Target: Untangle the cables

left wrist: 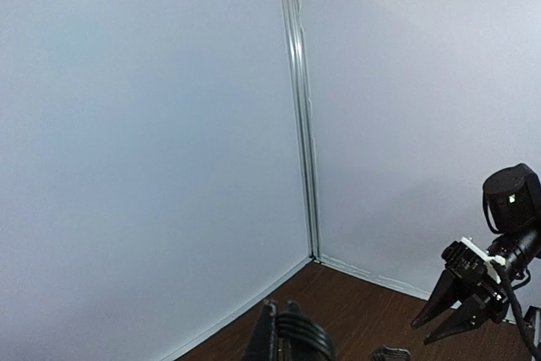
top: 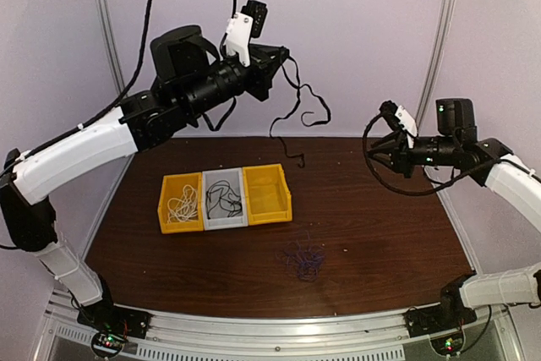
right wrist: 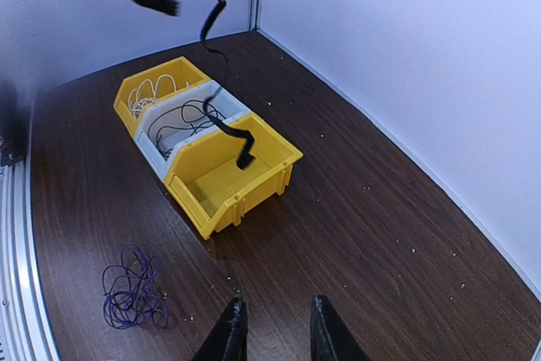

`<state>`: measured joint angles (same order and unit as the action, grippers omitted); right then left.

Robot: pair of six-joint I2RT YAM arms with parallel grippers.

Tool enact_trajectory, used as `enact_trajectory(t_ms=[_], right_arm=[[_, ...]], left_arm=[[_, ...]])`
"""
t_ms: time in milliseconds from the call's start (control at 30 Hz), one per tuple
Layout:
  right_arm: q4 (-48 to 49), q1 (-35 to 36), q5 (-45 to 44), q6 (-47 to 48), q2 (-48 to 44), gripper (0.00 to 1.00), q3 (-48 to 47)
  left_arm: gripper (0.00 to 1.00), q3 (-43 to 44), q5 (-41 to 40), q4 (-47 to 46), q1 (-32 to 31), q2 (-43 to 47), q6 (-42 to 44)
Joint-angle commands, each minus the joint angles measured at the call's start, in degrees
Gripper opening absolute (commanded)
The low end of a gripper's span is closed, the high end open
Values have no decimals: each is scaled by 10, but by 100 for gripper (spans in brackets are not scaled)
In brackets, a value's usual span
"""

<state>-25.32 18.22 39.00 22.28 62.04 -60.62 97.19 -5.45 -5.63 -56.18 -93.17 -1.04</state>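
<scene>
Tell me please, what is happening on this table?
The left arm's fingers hold a black cable high in the air, its end dangling free. The right arm's fingers are open and empty. A white cable lies in the left yellow bin, a second black cable in the grey bin, and a dark blue cable on the table.

Robot lab test cell. Plain white panel walls (left wrist: 127,124) with aluminium posts (left wrist: 298,124) enclose a brown table (top: 380,234).
</scene>
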Motion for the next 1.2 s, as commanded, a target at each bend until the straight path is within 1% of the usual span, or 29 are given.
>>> enact_trajectory(t_ms=[0,267,467,767,867,1167], right_arm=[[58,-8,11,-1,-3,27,33],[120,-12,6,-4,6,26,104],[127,-12,-7,9,1,26,129],[128,-13,-12,17,-3,27,142],[128,-13,-14,19,-6,27,145],[128,-13,-16,25,-5,27,147]], left_arm=[[0,2,-87,82,4,47,43],[0,-55,-150,141,13,120,56],[0,-91,-181,170,23,150,43],[0,-142,-152,170,62,157,12],[0,-164,-141,165,80,157,-11],[0,-197,-128,163,117,173,-21]])
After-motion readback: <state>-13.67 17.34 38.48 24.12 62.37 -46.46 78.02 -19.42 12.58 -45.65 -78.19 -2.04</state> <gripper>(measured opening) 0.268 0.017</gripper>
